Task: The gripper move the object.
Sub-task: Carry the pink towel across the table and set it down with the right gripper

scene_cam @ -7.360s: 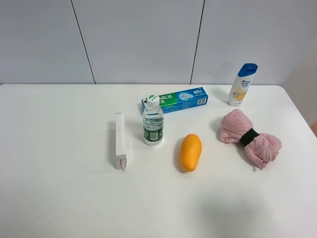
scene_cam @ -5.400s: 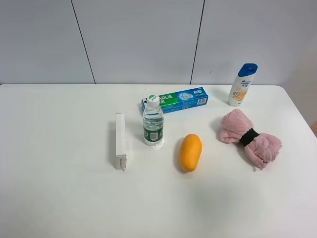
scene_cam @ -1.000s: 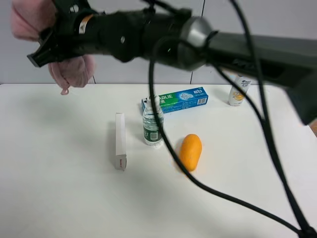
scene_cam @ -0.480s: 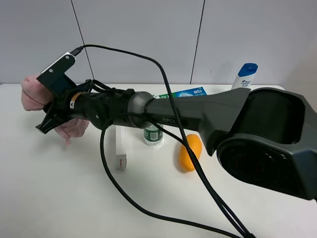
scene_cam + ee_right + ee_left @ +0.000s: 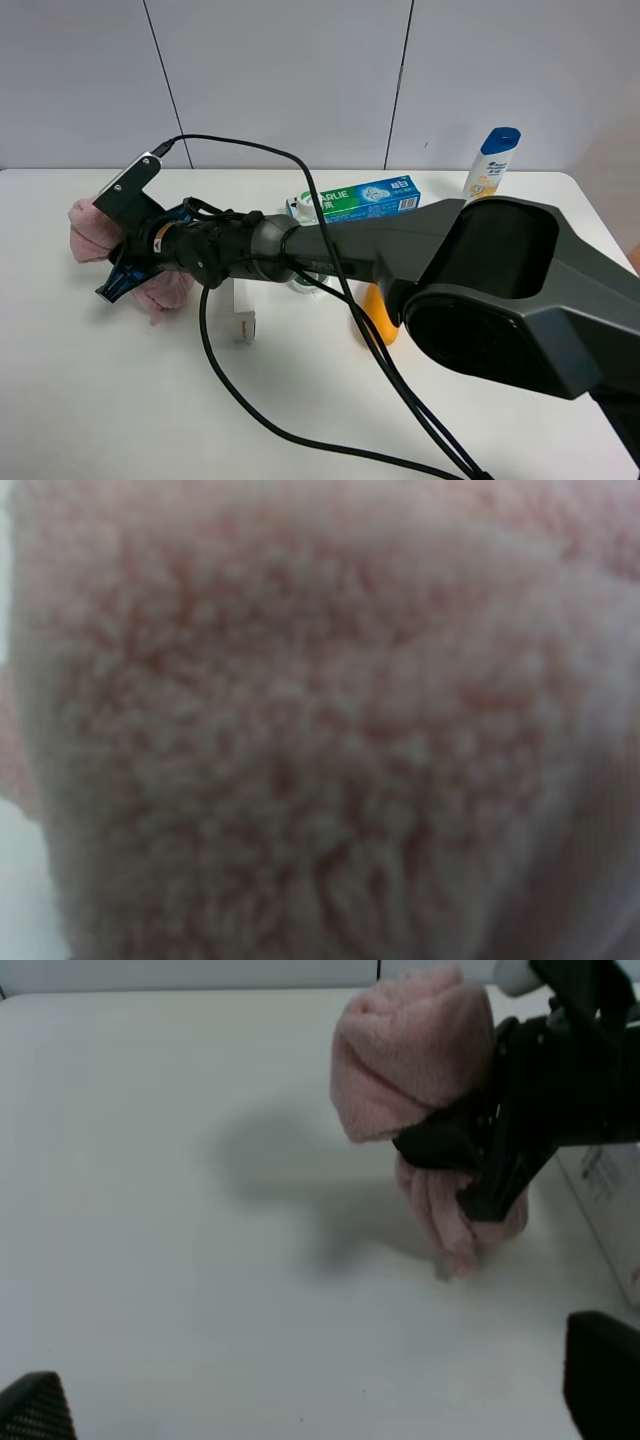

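Observation:
The object, a pink fuzzy towel bundle (image 5: 92, 226), is at the far left of the white table. My right gripper (image 5: 126, 268) has reached across from the right and is shut on the bundle's middle. In the left wrist view the bundle (image 5: 410, 1060) hangs from the black jaws; its lower lobe (image 5: 450, 1230) touches or nearly touches the table. The right wrist view is filled by pink fuzz (image 5: 300, 730). My left gripper (image 5: 318, 1400) is open and empty, its fingertips (image 5: 600, 1380) showing short of the bundle; it is out of the high view.
A white carton (image 5: 243, 305) lies just right of the bundle. An orange fruit (image 5: 384, 322) and a water bottle (image 5: 306, 283) are partly hidden behind the arm. A toothpaste box (image 5: 365, 197) and a shampoo bottle (image 5: 491, 165) stand at the back. A black cable (image 5: 250, 410) trails over the table.
The bundle, earlier lying at the right, was carried high across to the left. In the last second the right gripper has lowered it to the table at the far left.

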### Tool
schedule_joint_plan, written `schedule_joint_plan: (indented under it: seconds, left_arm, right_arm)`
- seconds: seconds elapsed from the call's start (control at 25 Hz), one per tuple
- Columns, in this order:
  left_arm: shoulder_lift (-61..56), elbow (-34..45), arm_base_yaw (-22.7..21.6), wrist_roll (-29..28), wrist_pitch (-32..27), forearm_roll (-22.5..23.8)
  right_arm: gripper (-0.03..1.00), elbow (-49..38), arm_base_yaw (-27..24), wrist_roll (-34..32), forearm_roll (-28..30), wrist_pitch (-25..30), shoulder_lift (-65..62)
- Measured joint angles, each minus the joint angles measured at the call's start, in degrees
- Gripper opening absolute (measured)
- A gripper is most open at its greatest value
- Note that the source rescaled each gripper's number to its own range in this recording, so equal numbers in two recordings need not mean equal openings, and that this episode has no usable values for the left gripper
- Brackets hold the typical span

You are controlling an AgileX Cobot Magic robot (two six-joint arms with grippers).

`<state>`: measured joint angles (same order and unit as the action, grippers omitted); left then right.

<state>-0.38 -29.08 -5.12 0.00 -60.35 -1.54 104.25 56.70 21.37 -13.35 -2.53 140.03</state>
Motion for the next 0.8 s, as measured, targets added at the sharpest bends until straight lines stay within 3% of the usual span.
schedule_joint_plan:
  seconds: [0.8]
  left_arm:
    - [0.00, 0.00, 0.00, 0.00, 0.00, 0.00]
  right_arm:
    - [0.01, 0.00, 0.00, 0.03, 0.07, 3.82, 0.06]
